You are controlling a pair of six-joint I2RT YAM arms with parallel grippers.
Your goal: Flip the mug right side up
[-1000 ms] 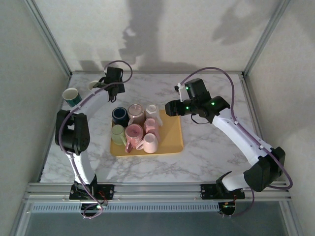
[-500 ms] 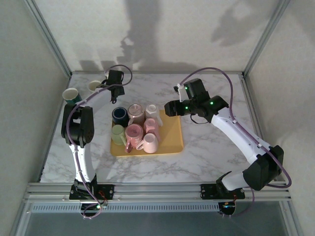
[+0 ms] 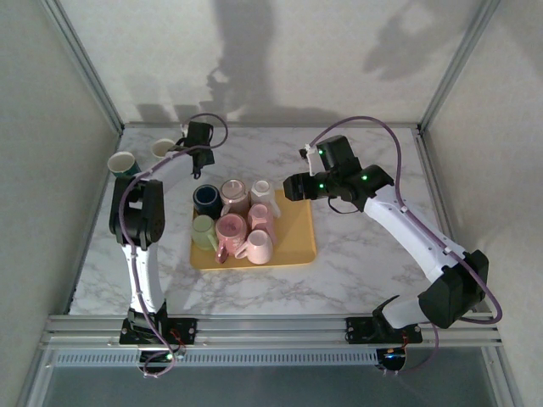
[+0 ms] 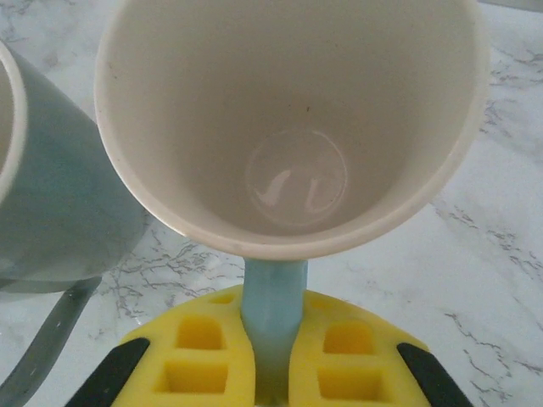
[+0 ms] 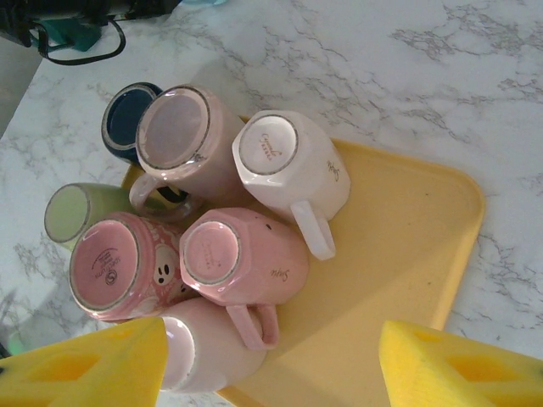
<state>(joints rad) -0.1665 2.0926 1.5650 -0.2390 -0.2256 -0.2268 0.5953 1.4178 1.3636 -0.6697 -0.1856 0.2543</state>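
1. Left gripper (image 4: 273, 360) is clamped on the handle of the mug (image 4: 288, 127), which sits mouth up at the table's (image 3: 356, 254) far left corner, beside a teal mug (image 3: 123, 165).
2. Right gripper (image 5: 271, 369) hangs open over the yellow tray (image 5: 424, 229).
3. Judged step: setting down. The next move calls for a clean release.

Your left claw (image 4: 273, 365) has a handle (image 4: 273, 297) between its fingers. The mug (image 4: 288, 127) it belongs to sits straight ahead of the claw, with its mouth turned back toward it. A second mug (image 4: 51, 195) stands on the table (image 4: 484, 280) just left of the claw, beside the first.

Your right claw (image 5: 271, 373) hangs above a tray (image 5: 407, 246), touching nothing. Seven mugs crowd together ahead and to the left of this claw. The nearest mug (image 5: 204, 348) lies just beside the left-hand finger (image 5: 93, 365). The farthest mug (image 5: 127, 114) sits at the group's far left edge.
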